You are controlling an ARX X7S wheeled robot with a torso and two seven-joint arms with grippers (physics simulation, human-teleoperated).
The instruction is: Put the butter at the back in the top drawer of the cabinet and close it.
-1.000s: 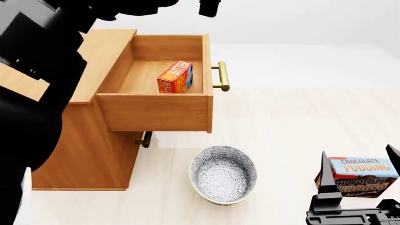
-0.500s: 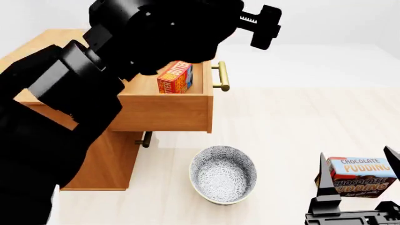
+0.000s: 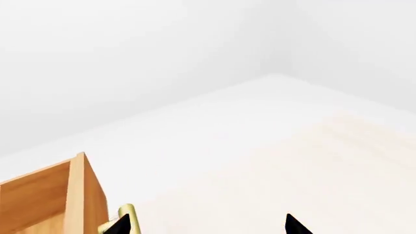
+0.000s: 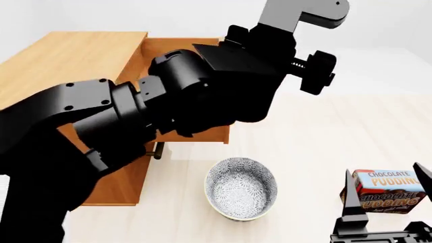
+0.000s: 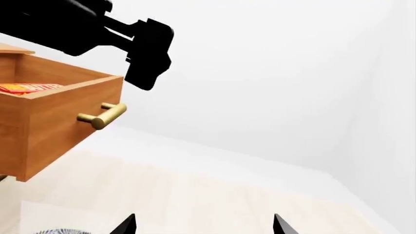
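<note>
The butter (image 5: 29, 87) already lies inside the top drawer (image 5: 62, 122) of the cabinet (image 4: 74, 66); only its red and yellow top shows over the drawer wall in the right wrist view, and in the head view the left arm hides it entirely. So the placing step looks done, and what is left is the closing, since the drawer stands pulled well out with its brass handle (image 5: 102, 116) clear in front. The left tool (image 3: 206, 226) hangs above the drawer's front edge with the handle just beside one fingertip; its fingers stand well apart and hold nothing. It seems well placed to come down against the drawer front or handle and push it shut. The right tool (image 4: 383, 200) waits low at the near right of the desk (image 4: 324, 131), fingers spread wide near the chocolate pudding box (image 4: 390, 191), empty as far as can be told. The patterned bowl (image 4: 241, 188) sits on the desk below the drawer.
</note>
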